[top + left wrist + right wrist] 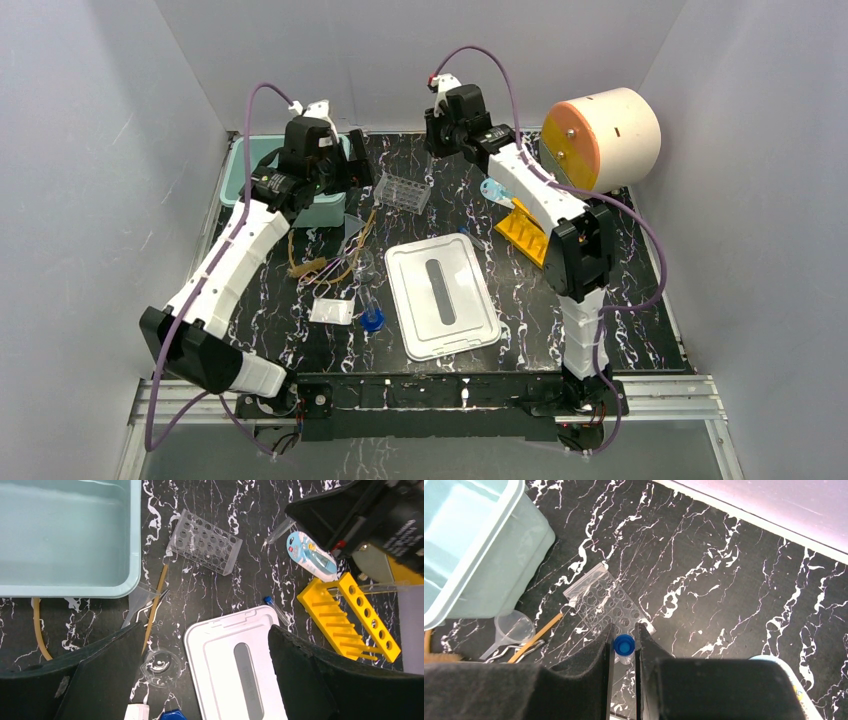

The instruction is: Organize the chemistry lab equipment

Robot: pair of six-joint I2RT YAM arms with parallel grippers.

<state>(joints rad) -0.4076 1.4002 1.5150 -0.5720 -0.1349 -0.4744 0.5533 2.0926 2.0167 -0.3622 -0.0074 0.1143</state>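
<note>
Two claws hang near the clear tube rack (606, 605). The right gripper (623, 631) is pinched narrowly on a blue-capped tube (624, 645), upright just over the rack, seemingly not seated in a hole. The left gripper (205, 630), left of the rack, gapes wide and empty.

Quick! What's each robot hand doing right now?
Left end effector: open, holding nothing.
Right end effector: closed on a blue-capped tube.
</note>
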